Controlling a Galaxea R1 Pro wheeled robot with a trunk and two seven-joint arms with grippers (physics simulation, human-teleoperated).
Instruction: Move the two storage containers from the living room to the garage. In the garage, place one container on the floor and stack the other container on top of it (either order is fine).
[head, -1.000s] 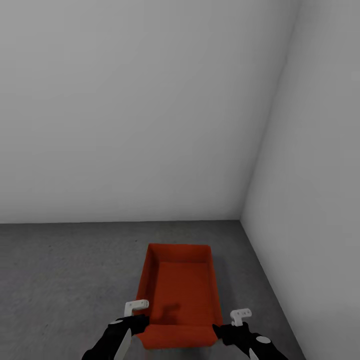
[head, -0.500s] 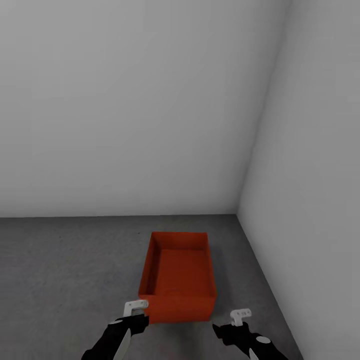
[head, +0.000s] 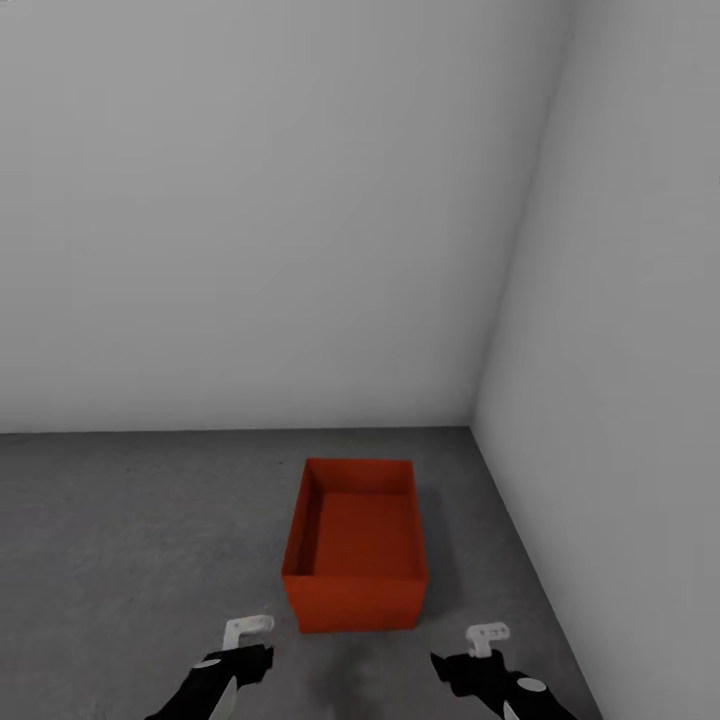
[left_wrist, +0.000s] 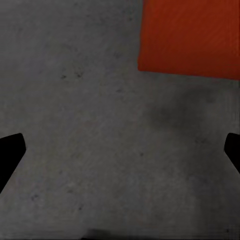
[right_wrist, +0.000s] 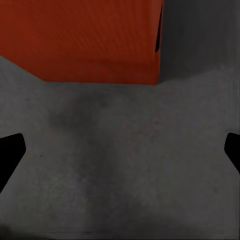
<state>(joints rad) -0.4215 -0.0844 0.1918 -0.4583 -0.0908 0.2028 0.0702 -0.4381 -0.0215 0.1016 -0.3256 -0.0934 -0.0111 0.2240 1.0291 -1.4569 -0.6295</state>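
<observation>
Head view: an open orange-red rectangular storage container (head: 355, 545) is seen resting on the dark grey concrete floor (head: 130, 540) near the pale wall corner; the left gripper (left_wrist: 120, 150) and right gripper (right_wrist: 120, 150) are spread wide, nothing being held.

The storage container (head: 355, 545) sits on the floor (head: 130, 540) near the room's corner, where the back wall (head: 250, 200) meets the right-hand wall (head: 630, 350). It lies nearer the right-hand wall than the open floor at its left, with a strip of floor between it and each wall. The left hand (head: 240, 655) and right hand (head: 470, 660) hang in front of the container, one off each near corner, both apart from it with bare floor between.
</observation>
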